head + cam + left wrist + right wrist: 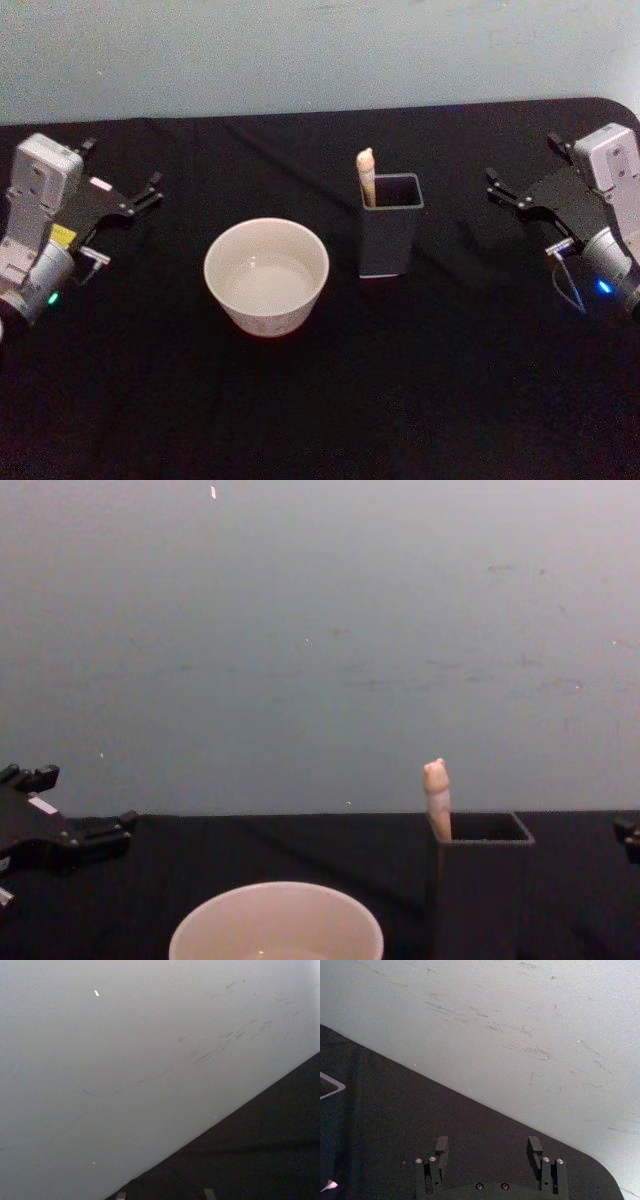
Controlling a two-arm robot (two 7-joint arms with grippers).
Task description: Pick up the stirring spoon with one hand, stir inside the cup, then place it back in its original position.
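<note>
Jaws on both arms stand apart, gripping nothing. The left gripper (pixel 153 192) rests well out to the left of the holder box (pixel 388 245), and the right gripper (pixel 500 192) sits well off to the box's right, both low over the black tabletop (pixel 450 380). The cup (pixel 250 318) stands just left of the box, apart from it, between the box and the left gripper. Its inside looks pale; whether it holds liquid I cannot tell. The stirring spoon (pixel 366 176) stands upright in the box against its left wall, peach handle top poking above the rim, shaft and bowl hidden inside. A pale scuffed wall (pixel 300 50) rises behind the box.
</note>
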